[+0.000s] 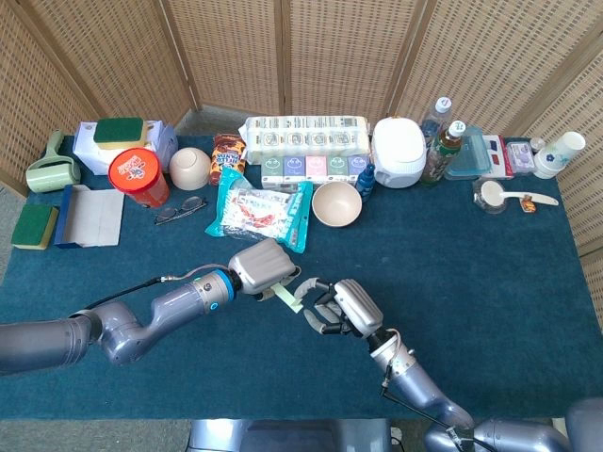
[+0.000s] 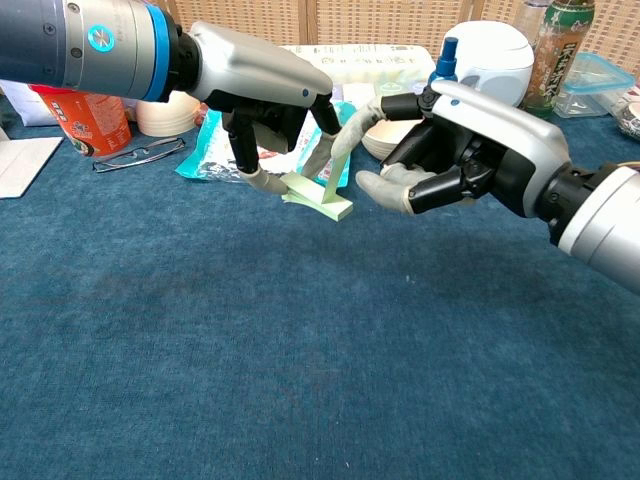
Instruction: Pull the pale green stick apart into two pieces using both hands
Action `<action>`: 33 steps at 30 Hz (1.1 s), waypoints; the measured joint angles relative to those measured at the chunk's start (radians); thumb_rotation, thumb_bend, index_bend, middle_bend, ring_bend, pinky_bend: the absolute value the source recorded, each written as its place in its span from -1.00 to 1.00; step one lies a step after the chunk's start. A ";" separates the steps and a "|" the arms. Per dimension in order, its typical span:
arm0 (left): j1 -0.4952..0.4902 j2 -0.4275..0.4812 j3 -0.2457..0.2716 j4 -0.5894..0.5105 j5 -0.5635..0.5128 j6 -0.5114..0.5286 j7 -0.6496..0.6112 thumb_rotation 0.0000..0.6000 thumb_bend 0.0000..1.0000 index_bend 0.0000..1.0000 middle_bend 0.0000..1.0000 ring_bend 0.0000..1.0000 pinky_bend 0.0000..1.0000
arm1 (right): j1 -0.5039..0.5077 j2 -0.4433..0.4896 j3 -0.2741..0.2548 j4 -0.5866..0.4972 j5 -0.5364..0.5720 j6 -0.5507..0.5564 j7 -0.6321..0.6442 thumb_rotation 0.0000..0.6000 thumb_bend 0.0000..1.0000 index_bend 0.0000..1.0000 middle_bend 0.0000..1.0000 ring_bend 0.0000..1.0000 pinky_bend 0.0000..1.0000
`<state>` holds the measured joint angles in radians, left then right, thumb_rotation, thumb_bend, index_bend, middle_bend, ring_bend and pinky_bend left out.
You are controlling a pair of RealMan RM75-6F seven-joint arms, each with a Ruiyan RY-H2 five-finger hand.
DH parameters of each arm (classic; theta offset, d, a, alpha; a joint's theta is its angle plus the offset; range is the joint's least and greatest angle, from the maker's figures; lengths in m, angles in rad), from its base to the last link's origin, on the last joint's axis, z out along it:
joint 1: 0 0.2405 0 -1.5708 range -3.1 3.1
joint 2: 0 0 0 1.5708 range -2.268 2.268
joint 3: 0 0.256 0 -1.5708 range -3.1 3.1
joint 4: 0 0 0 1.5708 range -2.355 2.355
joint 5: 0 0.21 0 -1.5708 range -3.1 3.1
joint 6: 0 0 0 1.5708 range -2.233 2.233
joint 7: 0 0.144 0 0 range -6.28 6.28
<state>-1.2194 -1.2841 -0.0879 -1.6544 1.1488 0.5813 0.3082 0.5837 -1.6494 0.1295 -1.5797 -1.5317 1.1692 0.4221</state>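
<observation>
The pale green stick (image 2: 320,199) (image 1: 289,298) hangs well above the blue cloth near the table's middle, tilted down to the right. My left hand (image 2: 262,85) (image 1: 264,266) comes from the left and pinches the stick's left part between fingertips. My right hand (image 2: 470,140) (image 1: 344,306) faces it from the right with fingers spread. Its thumb tip sits just right of the stick's free end, with a small gap showing. One right finger reaches over the stick toward the left hand's fingers. Nothing is in the right hand.
Behind the hands lie a clear snack bag (image 1: 259,211), a beige bowl (image 1: 336,202), glasses (image 1: 180,207) and a red canister (image 1: 138,177). Boxes, a white cooker (image 1: 398,151), bottles and cups line the far edge. Sponges and a board (image 1: 89,215) sit at the far left.
</observation>
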 measured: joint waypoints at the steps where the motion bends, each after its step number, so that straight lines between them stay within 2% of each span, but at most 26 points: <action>1: 0.000 0.000 0.000 0.000 0.000 0.000 0.000 1.00 -0.12 0.40 0.92 0.84 0.80 | 0.000 0.000 0.000 -0.001 -0.001 0.001 -0.001 1.00 -0.08 -0.14 1.00 1.00 1.00; 33: -0.003 0.002 0.004 -0.007 0.002 0.003 -0.004 1.00 -0.12 0.40 0.92 0.84 0.80 | 0.004 -0.031 0.008 0.018 0.008 0.013 -0.015 1.00 -0.08 0.13 1.00 1.00 1.00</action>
<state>-1.2225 -1.2817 -0.0843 -1.6614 1.1507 0.5846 0.3037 0.5879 -1.6807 0.1375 -1.5615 -1.5233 1.1823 0.4073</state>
